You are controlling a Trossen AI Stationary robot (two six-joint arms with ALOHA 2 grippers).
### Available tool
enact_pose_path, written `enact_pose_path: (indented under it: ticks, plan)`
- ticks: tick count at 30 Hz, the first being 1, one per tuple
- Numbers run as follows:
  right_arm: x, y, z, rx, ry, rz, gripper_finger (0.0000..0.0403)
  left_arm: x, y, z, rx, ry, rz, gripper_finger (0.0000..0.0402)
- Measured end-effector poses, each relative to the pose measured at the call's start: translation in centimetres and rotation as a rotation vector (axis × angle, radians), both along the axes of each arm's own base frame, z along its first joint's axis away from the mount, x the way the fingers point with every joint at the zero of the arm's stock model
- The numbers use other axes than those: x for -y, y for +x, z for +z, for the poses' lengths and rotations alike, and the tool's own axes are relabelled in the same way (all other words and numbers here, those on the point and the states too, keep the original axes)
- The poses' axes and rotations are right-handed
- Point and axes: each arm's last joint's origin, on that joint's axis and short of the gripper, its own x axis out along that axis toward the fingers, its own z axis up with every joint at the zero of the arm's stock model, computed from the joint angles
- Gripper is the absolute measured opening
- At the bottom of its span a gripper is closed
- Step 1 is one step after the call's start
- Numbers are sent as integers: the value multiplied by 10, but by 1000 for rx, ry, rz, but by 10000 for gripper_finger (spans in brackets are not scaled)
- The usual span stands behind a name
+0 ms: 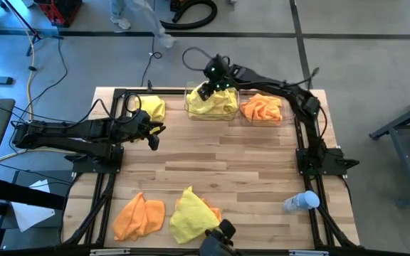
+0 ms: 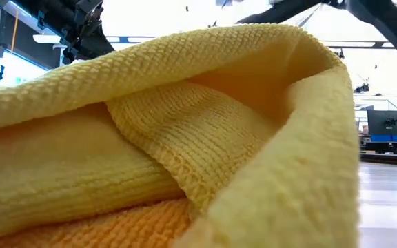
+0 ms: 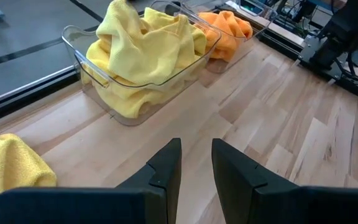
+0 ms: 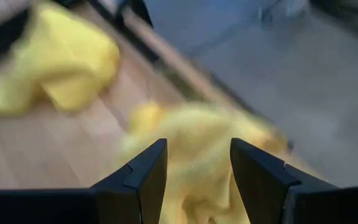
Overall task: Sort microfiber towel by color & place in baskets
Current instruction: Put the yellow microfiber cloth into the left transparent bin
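Two clear baskets stand side by side at the table's far edge. One basket (image 1: 191,114) (image 3: 89,70) holds yellow towels (image 1: 212,105) (image 3: 142,50). The other basket (image 1: 285,117) holds orange towels (image 1: 262,108) (image 3: 229,28). My right gripper (image 1: 207,90) (image 4: 197,146) hangs open just above the yellow pile (image 4: 191,124), with nothing between its fingers. My left gripper (image 1: 154,135) (image 3: 196,144) waits open at the table's left. A loose yellow towel (image 1: 151,107) (image 3: 11,162) lies at the far left. An orange towel (image 1: 139,217) and a yellow towel (image 1: 191,213) lie near the front edge.
A small clear bottle (image 1: 301,203) lies at the near right. The low view is filled by the near yellow towel (image 2: 185,117), which lies over an orange one (image 2: 116,231). Bare wood (image 1: 219,153) spans the table's middle.
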Motion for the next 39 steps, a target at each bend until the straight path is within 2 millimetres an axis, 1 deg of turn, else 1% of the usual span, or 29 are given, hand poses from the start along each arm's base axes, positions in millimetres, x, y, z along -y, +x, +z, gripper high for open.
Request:
enact_pose_path:
  ticks: [4,6,9,11,17,20,23,26,28,32,36,39]
  plan:
    - [1,7,-43,-117,102,17,172,1,0,0,5,-18,-14,76]
    - [0,9,-60,-163,158,31,172,1,0,0,5,-25,-24,76]
    - [2,12,-77,-187,194,43,172,1,1,0,15,-46,-25,76]
    - [2,13,-83,-196,201,43,172,1,1,0,17,-50,-22,76]
    - [2,14,-83,-183,210,42,172,1,1,0,13,-44,-26,76]
    - [2,18,-81,-121,237,56,172,1,1,0,13,-44,-27,76]
    - [-7,27,-79,-70,258,87,172,1,1,0,12,-44,-29,76]
    - [-17,36,-76,-35,224,110,172,2,1,0,12,-48,-38,76]
    - [-20,41,-74,-12,209,94,172,2,1,-1,12,-61,-59,76]
    - [-20,39,-76,-25,223,36,172,4,2,-1,12,-96,-118,76]
    - [-19,34,-78,-80,214,-2,172,6,2,-1,9,-122,-159,76]
    - [-17,33,-79,-72,242,-15,172,6,1,-2,0,-132,-172,76]
